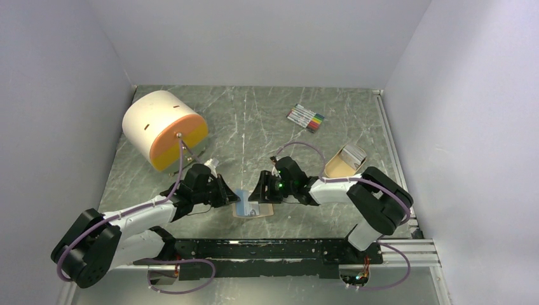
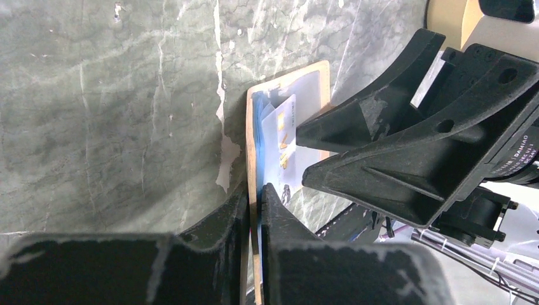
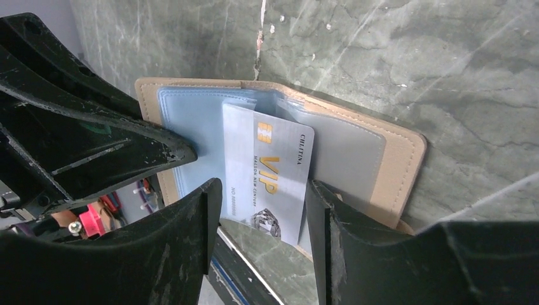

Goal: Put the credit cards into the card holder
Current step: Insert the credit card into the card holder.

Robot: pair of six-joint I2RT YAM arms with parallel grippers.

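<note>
The tan card holder (image 1: 262, 211) is open between my two grippers, its pale blue sleeves (image 3: 191, 121) facing up. My left gripper (image 2: 254, 194) is shut on the holder's tan edge (image 2: 252, 152). A silver credit card (image 3: 267, 165) marked VIP sits partly in a clear sleeve, its lower end sticking out. My right gripper (image 3: 264, 184) is open around that card across its width, one finger by each long edge. In the top view the left gripper (image 1: 229, 196) and right gripper (image 1: 256, 194) nearly meet over the holder. More credit cards (image 1: 353, 152) lie at the right.
The other cards rest in a tan open tray (image 1: 335, 168) behind my right arm. A bundle of coloured markers (image 1: 306, 118) lies at the back. A white and orange cylinder (image 1: 164, 127) stands at the back left. Black rails (image 1: 273, 249) run along the near edge.
</note>
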